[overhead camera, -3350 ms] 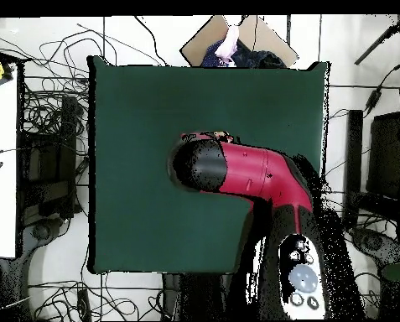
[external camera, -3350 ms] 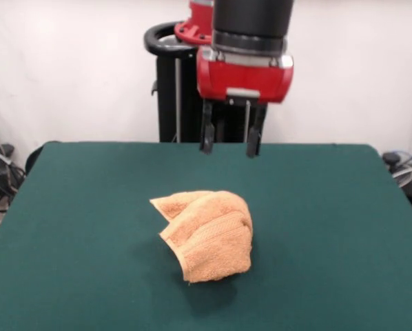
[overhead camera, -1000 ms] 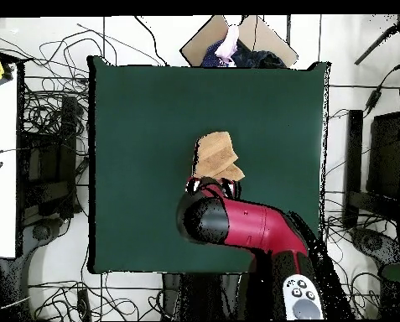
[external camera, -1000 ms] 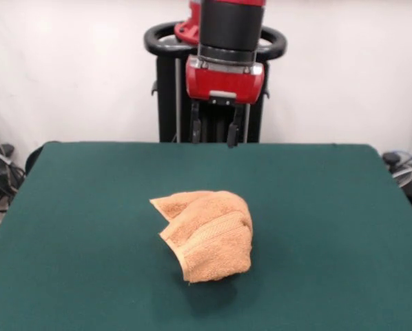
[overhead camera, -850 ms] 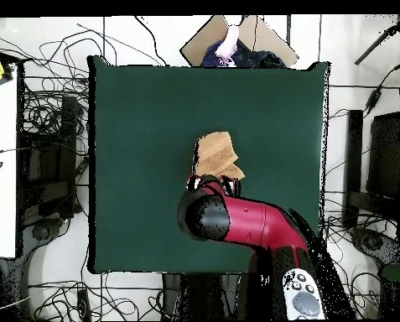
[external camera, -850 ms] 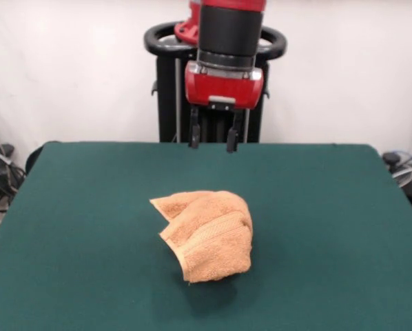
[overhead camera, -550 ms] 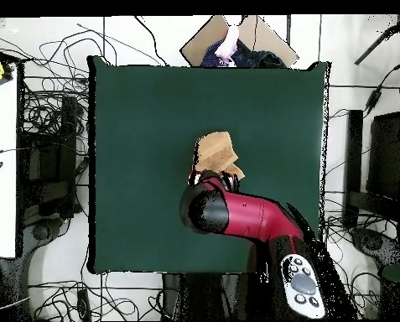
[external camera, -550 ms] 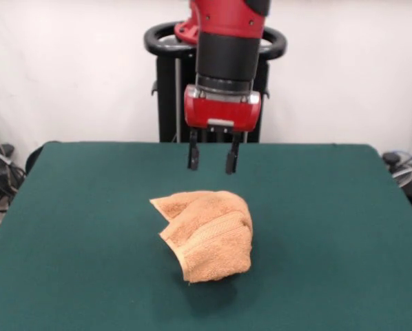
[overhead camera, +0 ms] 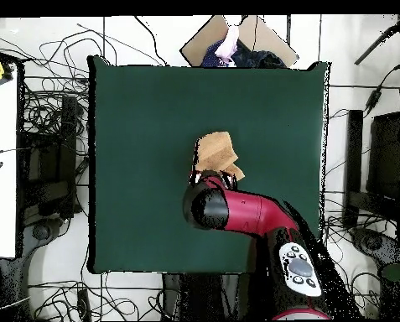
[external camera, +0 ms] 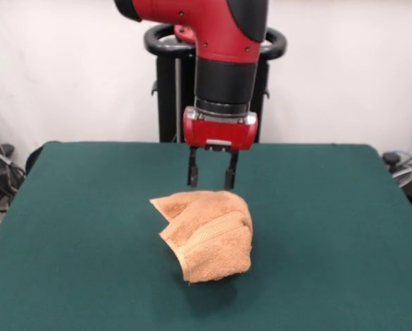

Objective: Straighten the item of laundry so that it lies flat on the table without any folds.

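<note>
The orange-tan towel (external camera: 209, 231) lies crumpled and folded over itself near the middle of the green table (external camera: 75, 227). Its woven border band runs across the near fold. My gripper (external camera: 210, 183) hangs open just above the towel's far edge, its two fingertips apart and close over the cloth without clearly touching it. In the overhead view the towel (overhead camera: 215, 153) shows only in part, and the arm (overhead camera: 236, 211) covers its side towards the robot and hides the gripper.
The robot's black pedestal (external camera: 175, 89) stands behind the table's far edge. Cables (overhead camera: 44, 126) and equipment lie on the floor around the table. A cardboard box with pieces of cloth in it shows past the table's edge opposite the robot.
My gripper has come down from high over the towel and moved back towards the robot. It now hangs just above the towel's far edge. The towel has not moved.
</note>
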Controlling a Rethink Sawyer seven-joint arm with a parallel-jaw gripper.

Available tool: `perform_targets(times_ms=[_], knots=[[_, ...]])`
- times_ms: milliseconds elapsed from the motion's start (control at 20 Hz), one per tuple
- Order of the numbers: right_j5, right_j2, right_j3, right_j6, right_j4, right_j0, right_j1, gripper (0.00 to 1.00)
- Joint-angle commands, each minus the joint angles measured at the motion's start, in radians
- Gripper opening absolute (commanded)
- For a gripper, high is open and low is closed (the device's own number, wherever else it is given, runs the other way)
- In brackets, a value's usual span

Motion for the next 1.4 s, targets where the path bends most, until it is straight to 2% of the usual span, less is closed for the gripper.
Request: perform_targets(times_ms=[50, 650, 1400], knots=[[-0.020, 0.088, -0.103, 0.060, -0.049, -0.017, 0.075, 1.00], [-0.058, 0.071, -0.134, 0.083, -0.062, -0.008, 0.105, 1.00], [-0.060, 0.046, -0.132, 0.101, -0.079, 0.001, 0.098, 1.00]])
